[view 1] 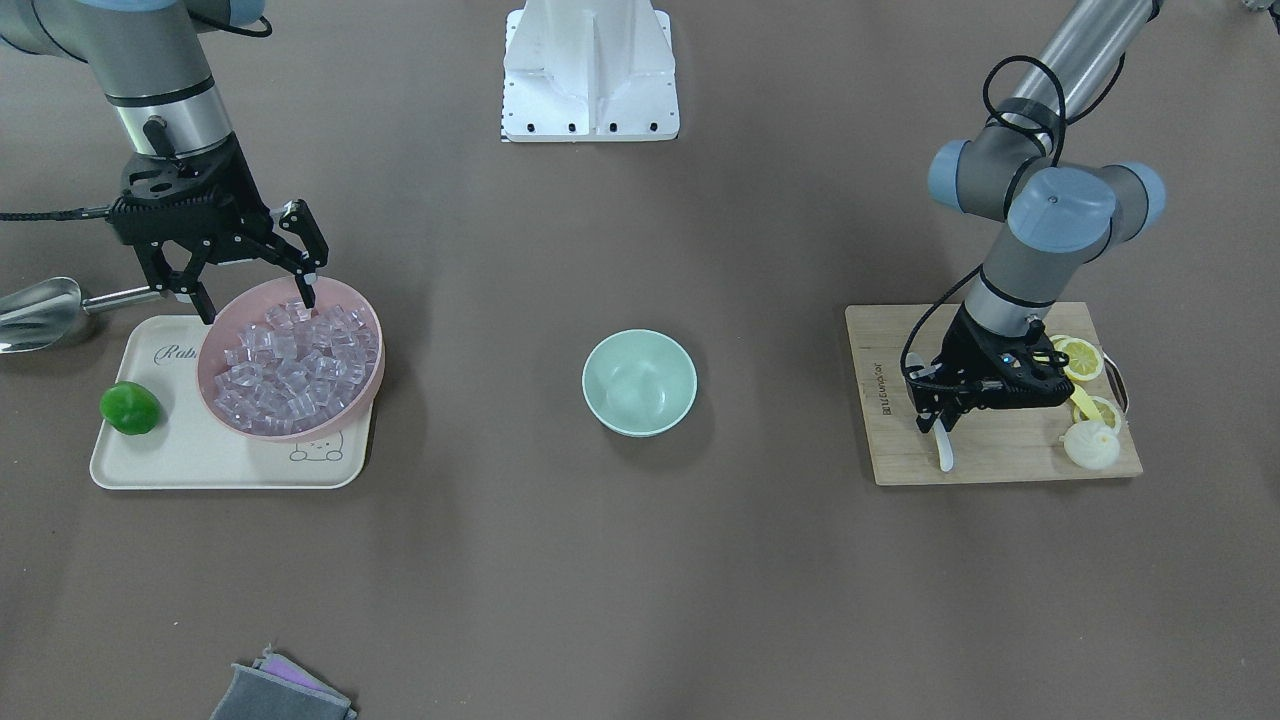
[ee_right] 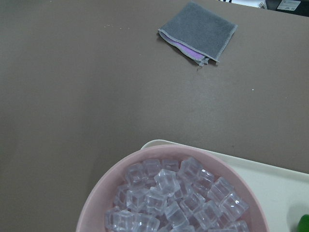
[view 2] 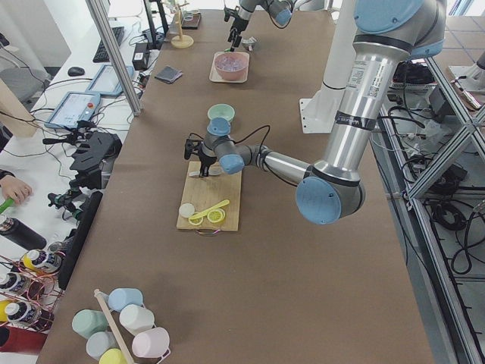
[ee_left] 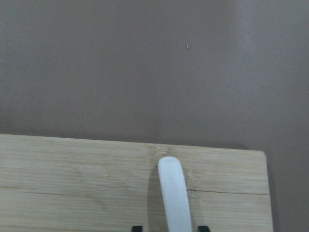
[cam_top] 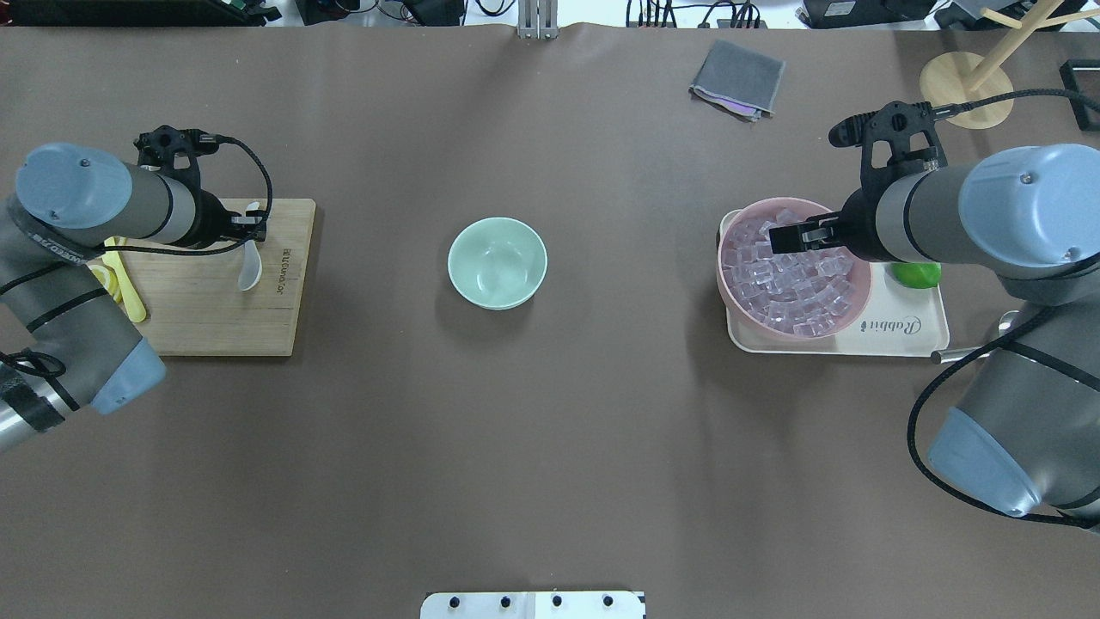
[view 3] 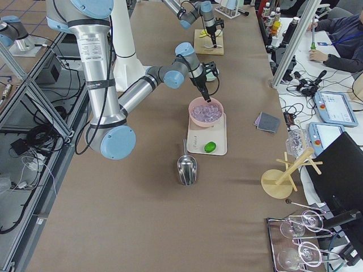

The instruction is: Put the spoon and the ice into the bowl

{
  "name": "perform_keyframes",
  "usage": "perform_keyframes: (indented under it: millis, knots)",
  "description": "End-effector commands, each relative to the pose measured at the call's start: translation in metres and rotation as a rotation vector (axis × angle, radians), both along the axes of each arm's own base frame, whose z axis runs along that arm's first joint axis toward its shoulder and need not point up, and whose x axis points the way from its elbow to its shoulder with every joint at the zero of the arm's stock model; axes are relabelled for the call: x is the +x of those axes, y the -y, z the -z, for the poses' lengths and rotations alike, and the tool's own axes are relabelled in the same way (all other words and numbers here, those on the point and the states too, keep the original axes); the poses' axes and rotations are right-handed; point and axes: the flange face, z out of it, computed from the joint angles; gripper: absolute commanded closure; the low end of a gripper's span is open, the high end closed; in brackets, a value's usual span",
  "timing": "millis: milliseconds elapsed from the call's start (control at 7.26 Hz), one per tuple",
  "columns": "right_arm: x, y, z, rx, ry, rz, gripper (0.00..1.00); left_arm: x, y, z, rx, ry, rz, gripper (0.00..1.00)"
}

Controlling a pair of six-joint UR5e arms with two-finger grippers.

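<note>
The right arm (view 1: pixel 165 90) comes down steeply and bends its wrist over the tray. The left arm (view 1: pixel 1050 210) folds at the elbow and points its wrist down at the cutting board. Between them the table (view 1: pixel 640 560) is a wide brown stretch. The bowl (view 1: pixel 640 385) stands at its middle, well apart from both arms.

The cutting board (view 1: pixel 1000 460) lies at the left arm's end and the tray (view 1: pixel 200 460) at the right arm's end. On the tray, the pink bowl (view 1: pixel 375 375) juts slightly past the tray's inner edge. A metal scoop (view 1: pixel 40 310) lies just off the tray's outer corner, and a grey cloth (view 1: pixel 280 690) sits by the operators' edge.

The right gripper (view 1: pixel 258 305) hangs over the pink bowl, spread wide and holding nothing. One fingertip is above the ice and the other is by the rim; I cannot tell whether either touches.

The left gripper (view 1: pixel 938 422) is low on the board, near the edge that faces the bowl. Its fingers are a little apart, one on each side of the spoon's handle, with a gap beside the handle in the wrist view.

The spoon (view 1: pixel 943 452) lies flat on the board, its handle end just short of the board's far edge. The ice (view 1: pixel 290 370) is heaped in the pink bowl.
</note>
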Motion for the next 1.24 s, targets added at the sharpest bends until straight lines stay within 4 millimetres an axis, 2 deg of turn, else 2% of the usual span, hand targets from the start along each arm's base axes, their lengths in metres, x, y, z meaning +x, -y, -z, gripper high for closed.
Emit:
perform_keyframes:
  millis: [0, 138, 275, 413, 551, 688, 826, 964, 1101]
  knots:
    - [-0.001, -0.001, 0.000, 0.001, -0.001, 0.002, 0.00, 0.000, 0.000, 0.002, 0.003, -0.003, 0.000, 0.85]
    - [-0.002, -0.001, 0.000, 0.002, -0.001, 0.002, 0.00, 0.000, 0.000, 0.006, 0.007, -0.009, 0.000, 1.00]
    - [-0.003, -0.002, -0.001, 0.001, -0.002, 0.005, 0.00, 0.002, 0.002, 0.017, 0.018, -0.021, 0.001, 1.00]
    - [-0.005, -0.001, -0.002, 0.003, -0.008, 0.007, 0.00, 0.003, 0.003, 0.044, 0.038, -0.053, 0.008, 1.00]
    - [-0.016, -0.004, -0.004, 0.013, -0.013, 0.018, 0.01, 0.009, 0.009, 0.071, -0.008, -0.121, 0.062, 1.00]
    - [-0.031, 0.002, 0.013, 0.034, 0.003, 0.015, 0.01, 0.016, 0.014, 0.104, -0.041, -0.193, 0.111, 1.00]
    - [-0.042, 0.006, 0.007, 0.024, -0.009, 0.019, 0.01, 0.038, 0.009, 0.131, -0.102, -0.262, 0.148, 1.00]
    - [-0.051, 0.013, -0.002, 0.028, -0.040, 0.017, 0.01, 0.054, 0.004, 0.155, -0.092, -0.295, 0.163, 1.00]
    - [-0.059, 0.019, -0.007, 0.026, -0.056, 0.022, 0.01, 0.083, -0.009, 0.180, -0.111, -0.339, 0.199, 1.00]
